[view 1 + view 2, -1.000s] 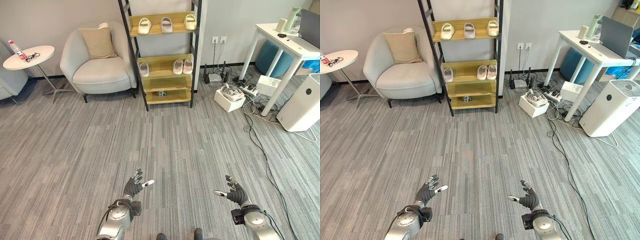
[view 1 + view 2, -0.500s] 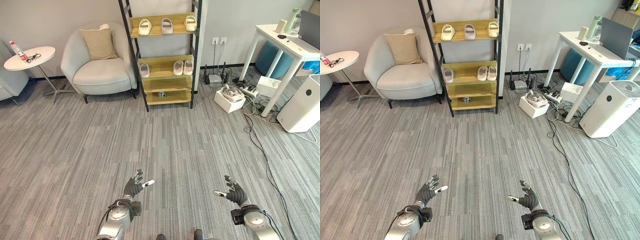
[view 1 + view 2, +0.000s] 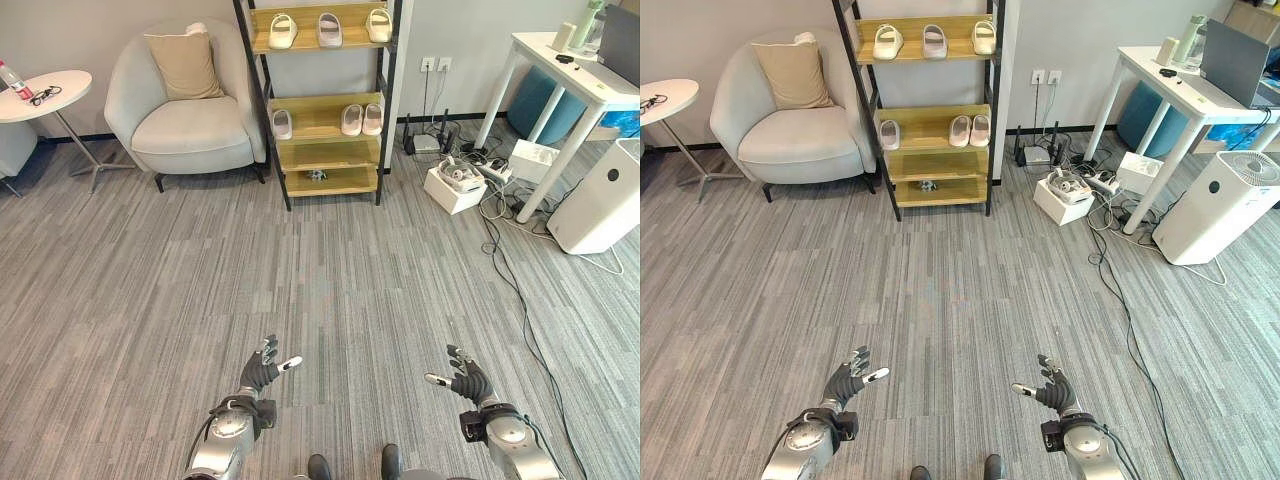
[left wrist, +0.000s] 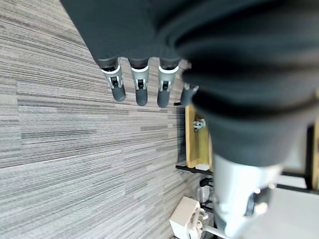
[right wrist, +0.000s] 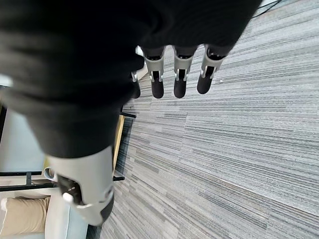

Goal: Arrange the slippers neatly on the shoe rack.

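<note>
Left eye view: pale slippers (image 3: 357,119) line the shoe rack (image 3: 322,150).

We note bright, even indoor light, soft shadows under the armchair (image 3: 185,125), straight lines bowed at the edges, and both wrist views blurred up close.

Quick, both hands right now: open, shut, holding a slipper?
Left hand: open, fingers spread, holding nothing, high over the floor.
Right hand: open, fingers spread, holding nothing, high over the floor.
</note>
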